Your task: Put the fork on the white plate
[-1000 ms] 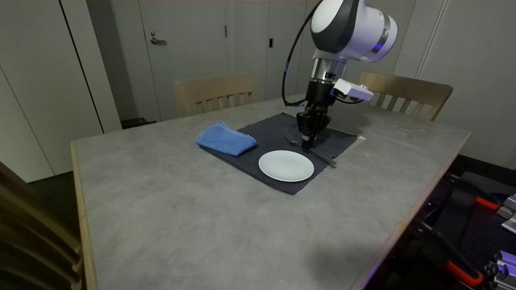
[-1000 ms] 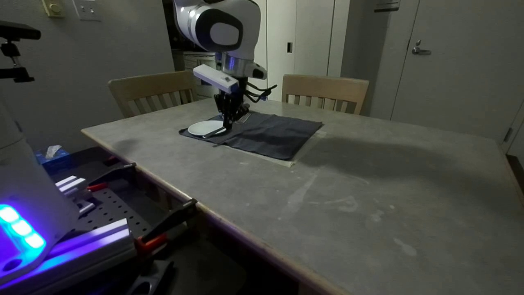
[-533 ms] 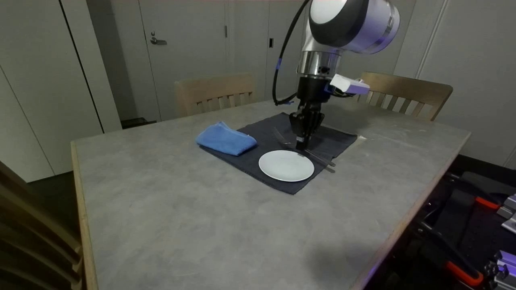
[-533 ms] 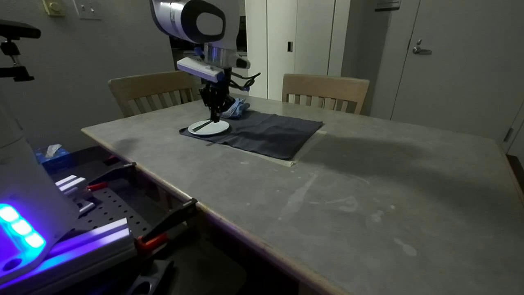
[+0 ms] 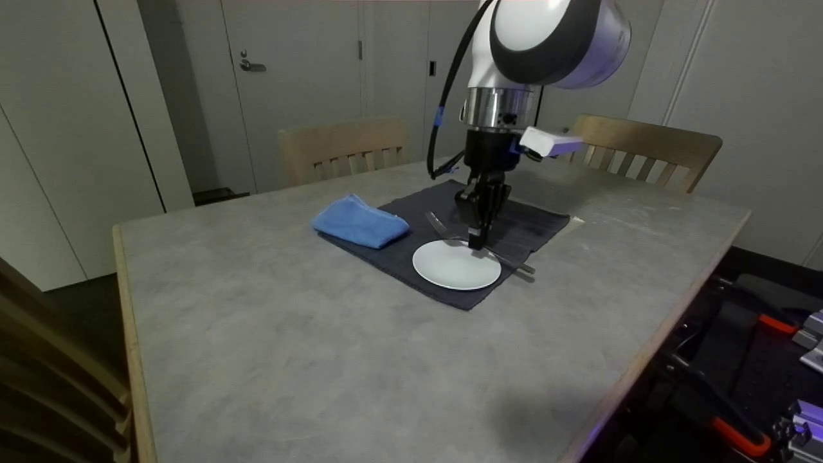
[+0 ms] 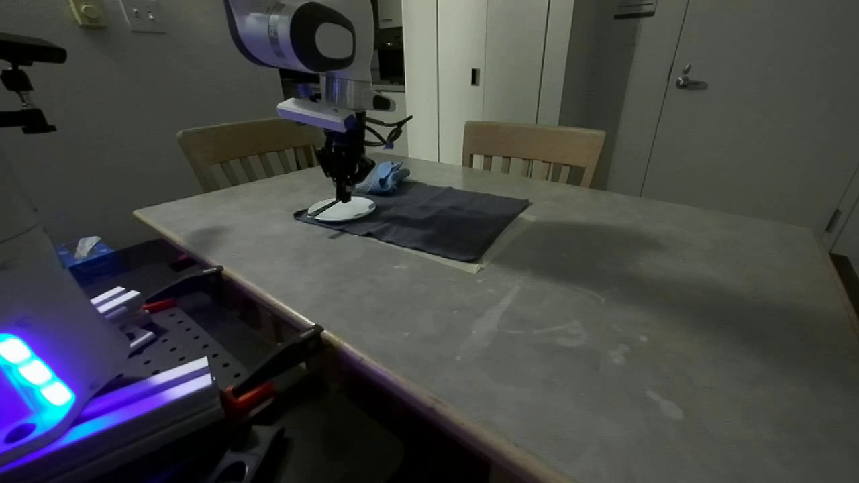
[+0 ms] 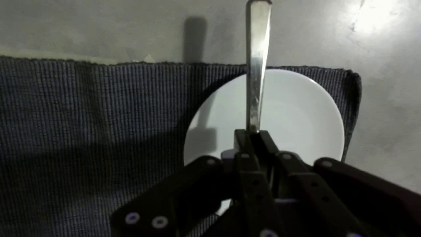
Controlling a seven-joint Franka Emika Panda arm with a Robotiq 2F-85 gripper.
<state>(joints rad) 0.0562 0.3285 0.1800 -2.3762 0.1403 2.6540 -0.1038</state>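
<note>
My gripper is shut on the middle of the fork; its fingertips show in both exterior views (image 5: 477,245) (image 6: 343,199) and in the wrist view (image 7: 254,133). The silver fork (image 5: 512,260) is held about level, tines to the left in that exterior view; its handle shows in the wrist view (image 7: 258,59), its tines hidden there behind the gripper. The round white plate (image 5: 450,269) lies under the fingertips, also in the wrist view (image 7: 302,108) and an exterior view (image 6: 356,210). Shadows of fork and fingers on the plate lie apart from them, so the fork is above it.
A dark ribbed placemat (image 5: 537,226) lies under the plate, also in the wrist view (image 7: 98,125). A folded blue cloth (image 5: 360,222) sits at the mat's edge. Wooden chairs (image 5: 344,145) stand behind the grey table (image 5: 308,347).
My gripper has carried the fork from over the mat beside the plate to over the plate's rim. The arm has moved with it; plate, mat and cloth have stayed put.
</note>
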